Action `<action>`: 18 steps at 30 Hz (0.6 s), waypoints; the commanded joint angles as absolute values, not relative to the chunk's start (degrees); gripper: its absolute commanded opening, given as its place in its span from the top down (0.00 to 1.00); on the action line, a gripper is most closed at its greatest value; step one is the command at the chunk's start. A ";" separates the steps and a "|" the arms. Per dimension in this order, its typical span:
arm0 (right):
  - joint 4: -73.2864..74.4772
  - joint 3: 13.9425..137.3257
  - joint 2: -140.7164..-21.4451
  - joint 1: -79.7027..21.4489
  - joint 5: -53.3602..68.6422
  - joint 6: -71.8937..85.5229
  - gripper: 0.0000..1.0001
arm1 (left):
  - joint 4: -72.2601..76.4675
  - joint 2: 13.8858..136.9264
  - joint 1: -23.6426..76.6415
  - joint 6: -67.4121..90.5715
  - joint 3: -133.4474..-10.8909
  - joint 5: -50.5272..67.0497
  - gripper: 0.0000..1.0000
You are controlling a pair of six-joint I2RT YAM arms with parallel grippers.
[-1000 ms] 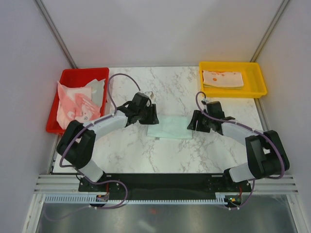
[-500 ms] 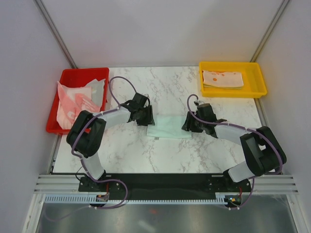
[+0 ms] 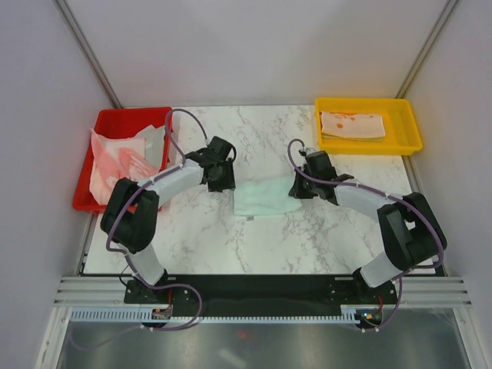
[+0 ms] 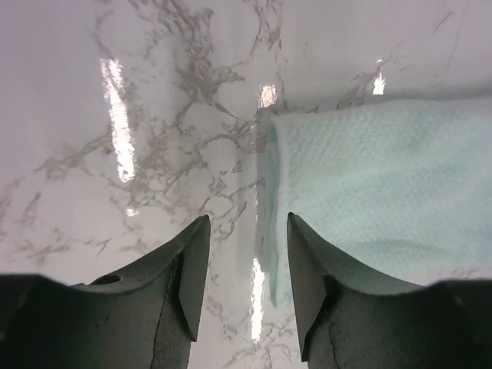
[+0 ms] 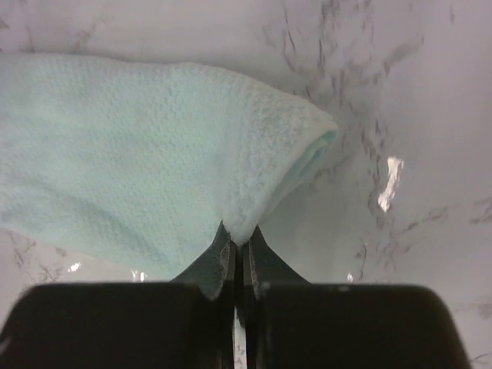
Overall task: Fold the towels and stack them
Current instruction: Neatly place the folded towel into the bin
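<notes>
Now the right gripper (image 5: 235, 247) pinches the mint towel (image 5: 131, 161) at its right edge; the left gripper (image 4: 246, 265) stands wide over the left edge, marble table (image 4: 115, 115) beyond.

Mint towel (image 3: 265, 197); grey-veined white marble table (image 3: 269, 138)

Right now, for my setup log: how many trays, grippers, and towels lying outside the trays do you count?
Trays: 2, red tray and yellow tray
Grippers: 2, left gripper and right gripper
Towels outside trays: 1, mint towel
Total: 5
</notes>
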State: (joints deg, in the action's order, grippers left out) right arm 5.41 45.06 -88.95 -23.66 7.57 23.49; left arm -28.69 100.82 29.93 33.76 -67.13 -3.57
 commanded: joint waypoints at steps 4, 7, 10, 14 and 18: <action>17.65 65.37 -97.28 -20.49 5.89 14.60 1.00 | -37.79 85.97 28.48 29.55 -73.83 -9.76 0.42; 22.05 74.77 -102.73 -16.89 7.99 11.78 1.00 | -38.50 81.92 28.39 27.78 -71.91 -10.46 0.40; 24.95 84.26 -108.18 -13.10 10.72 9.06 1.00 | -38.58 80.33 28.39 27.07 -70.14 -10.64 0.39; 30.48 99.09 -116.26 -8.72 11.87 4.23 1.00 | -38.50 82.26 28.39 26.02 -69.79 -8.53 0.39; 34.54 109.58 -124.34 -4.24 12.12 1.32 1.00 | -38.67 84.37 28.39 25.31 -69.87 -6.69 0.39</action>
State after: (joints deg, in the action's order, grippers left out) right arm 29.32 102.67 -121.01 -6.87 10.70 5.69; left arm -37.85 82.89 28.36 28.03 -69.91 -8.34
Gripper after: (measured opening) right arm 0.033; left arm 0.611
